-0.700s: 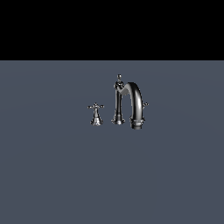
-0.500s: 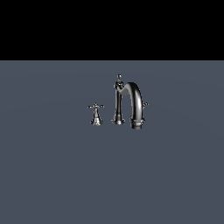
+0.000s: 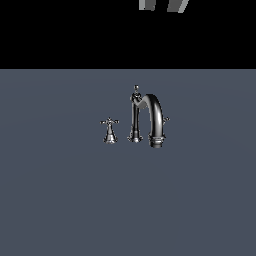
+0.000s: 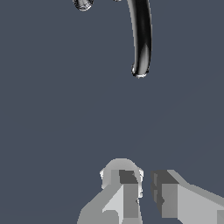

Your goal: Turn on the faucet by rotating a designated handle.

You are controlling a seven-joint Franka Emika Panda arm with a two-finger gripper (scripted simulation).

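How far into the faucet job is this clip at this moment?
Nothing on the faucet looks done: no handle is touched. In hand is the approach: the gripper sits at the top edge of the exterior view, well above the fixture, and in the wrist view its jaws stand slightly apart with nothing between them, short of the spout. Left: descend to a cross handle, take hold and rotate it.

You see only a flat, matte slate-blue floor spreading across the lower part of the exterior view, meeting a plain black backdrop along a straight horizon.
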